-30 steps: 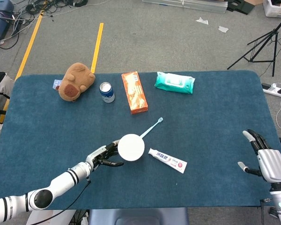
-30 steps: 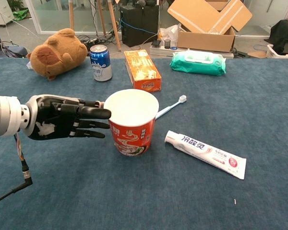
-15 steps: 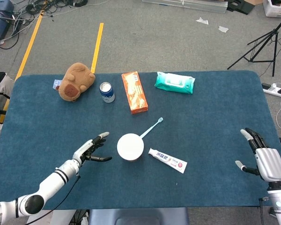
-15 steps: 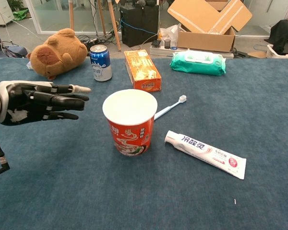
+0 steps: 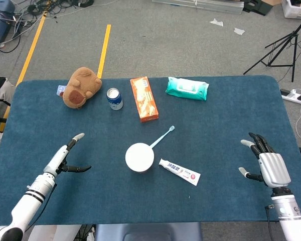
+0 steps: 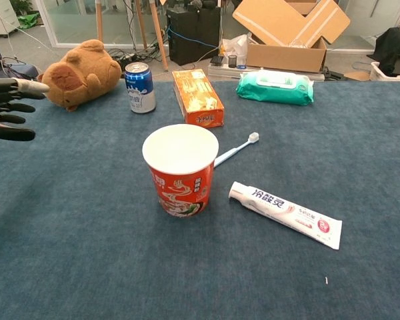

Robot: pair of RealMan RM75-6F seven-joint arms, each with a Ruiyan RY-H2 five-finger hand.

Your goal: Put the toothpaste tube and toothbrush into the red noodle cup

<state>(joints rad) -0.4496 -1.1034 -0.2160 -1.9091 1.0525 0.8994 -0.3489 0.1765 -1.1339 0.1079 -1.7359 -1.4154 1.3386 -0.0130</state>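
Red noodle cup (image 6: pixel 181 171) stands upright mid-table on the blue table cover (image 5: pixel 226 115), nothing visible inside it. Toothbrush (image 6: pixel 235 149) lies flat just behind and to the right of the cup, head pointing away toward the far edge, its handle end hidden behind the cup rim. Toothpaste tube (image 6: pixel 285 214) lies flat to the right of the cup, near it but not touching, cap end toward the cup. Left hand (image 5: pixel 65 156) hovers well left of the cup, fingers spread, holding nothing; only its fingertips (image 6: pixel 7 107) show in the chest view. Right hand (image 5: pixel 265 163) sits near the right table edge, fingers apart, empty. Along the far side: plush toy (image 5: pixel 81 87), soda can (image 5: pixel 114 98), orange box (image 5: pixel 143 98), wet wipes pack (image 5: pixel 187 88).
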